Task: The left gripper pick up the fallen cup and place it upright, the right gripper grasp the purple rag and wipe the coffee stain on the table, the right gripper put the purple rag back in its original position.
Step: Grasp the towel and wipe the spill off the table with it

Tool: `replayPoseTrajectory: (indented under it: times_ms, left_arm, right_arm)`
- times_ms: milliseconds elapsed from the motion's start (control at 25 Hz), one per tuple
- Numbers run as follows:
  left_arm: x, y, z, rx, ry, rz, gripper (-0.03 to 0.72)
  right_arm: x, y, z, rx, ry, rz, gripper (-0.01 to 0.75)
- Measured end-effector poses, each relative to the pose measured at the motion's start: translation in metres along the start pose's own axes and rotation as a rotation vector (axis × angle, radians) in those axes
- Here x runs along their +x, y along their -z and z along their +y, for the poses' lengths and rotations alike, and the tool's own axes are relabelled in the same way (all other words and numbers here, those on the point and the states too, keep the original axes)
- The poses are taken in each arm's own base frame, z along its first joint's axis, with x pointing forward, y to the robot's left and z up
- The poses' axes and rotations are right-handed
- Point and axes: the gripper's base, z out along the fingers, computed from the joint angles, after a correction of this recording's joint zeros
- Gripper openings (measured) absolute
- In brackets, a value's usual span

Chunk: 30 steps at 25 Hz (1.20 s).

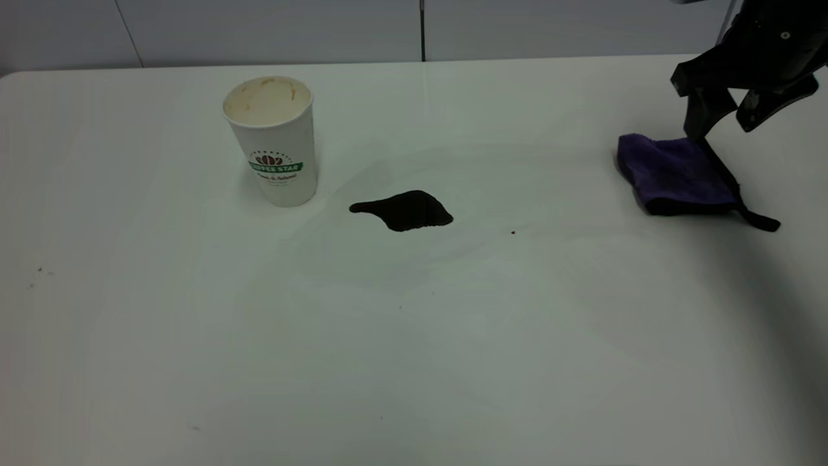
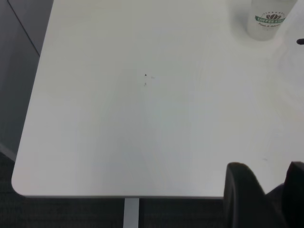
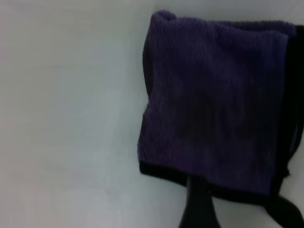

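At far right of table [image 1: 162, 362], right gripper [image 1: 728, 120] hovering over purple rag [image 1: 673, 171], jaws spread apart. Cup [image 1: 275, 139] standing upright beside coffee stain [image 1: 404, 210]. Left gripper [image 2: 263, 199] parked near table edge, jaws partly closed.

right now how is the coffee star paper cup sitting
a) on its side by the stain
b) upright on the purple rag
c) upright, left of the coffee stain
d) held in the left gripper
c: the Coffee Star paper cup stands upright on the white table, open mouth up, left of the coffee stain in the exterior view, with no gripper on it.
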Motion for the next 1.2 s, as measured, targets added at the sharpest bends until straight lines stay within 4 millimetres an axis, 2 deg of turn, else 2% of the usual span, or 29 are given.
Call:
replayPoseTrajectory:
  times_ms: [160, 360, 520, 680, 760, 880, 1040, 1120, 1200]
  left_arm:
    - [0.000, 0.000, 0.000, 0.000, 0.000, 0.000, 0.242]
    - [0.000, 0.000, 0.000, 0.000, 0.000, 0.000, 0.242]
    - [0.000, 0.000, 0.000, 0.000, 0.000, 0.000, 0.242]
    - [0.000, 0.000, 0.000, 0.000, 0.000, 0.000, 0.242]
    - [0.000, 0.000, 0.000, 0.000, 0.000, 0.000, 0.242]
    - [0.000, 0.000, 0.000, 0.000, 0.000, 0.000, 0.242]
    - [0.000, 0.000, 0.000, 0.000, 0.000, 0.000, 0.242]
    - [0.000, 0.000, 0.000, 0.000, 0.000, 0.000, 0.242]
    - [0.000, 0.000, 0.000, 0.000, 0.000, 0.000, 0.242]
  right_arm:
    - [-0.005, -0.031, 0.000, -0.012, 0.010, 0.042, 0.588]
    - [-0.008, -0.058, 0.002, -0.039, 0.023, 0.064, 0.588]
    - [-0.004, -0.075, 0.003, -0.048, 0.036, 0.084, 0.588]
    - [-0.003, -0.083, 0.002, -0.043, 0.047, 0.091, 0.567]
    - [-0.003, -0.084, 0.002, -0.041, 0.053, 0.093, 0.529]
    - [-0.002, -0.087, 0.002, -0.045, 0.046, 0.096, 0.403]
    - [-0.002, -0.086, 0.006, -0.087, 0.001, 0.103, 0.121]
    - [-0.003, -0.086, 0.010, -0.127, -0.004, 0.107, 0.073]
    - [-0.005, -0.085, 0.022, -0.202, -0.020, 0.124, 0.073]
